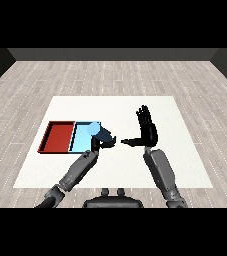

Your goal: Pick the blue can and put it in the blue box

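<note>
Left of frame centre, the left hand (103, 142) has its fingers curled round the blue can (96, 131), which sits tilted, its pale top pointing toward the upper left. The can overlaps the right-hand edge of the light blue tray (80, 142); whether it hangs above the tray or already touches its rim cannot be told from this view. The red tray (56, 137) lies immediately to the left, touching the blue one. The right hand (146, 129) stands right of centre, fingers straight and pointing up, thumb out toward the left, holding nothing and well apart from the can. Judgement: the step in hand is placement, and the task appears close to done. To do it well, the can should be carried further toward the left until it is wholly inside the blue tray's walls, brought upright or laid flat, lowered to the tray floor, and only then released. Overshooting toward the red tray is the risk to watch.
</note>
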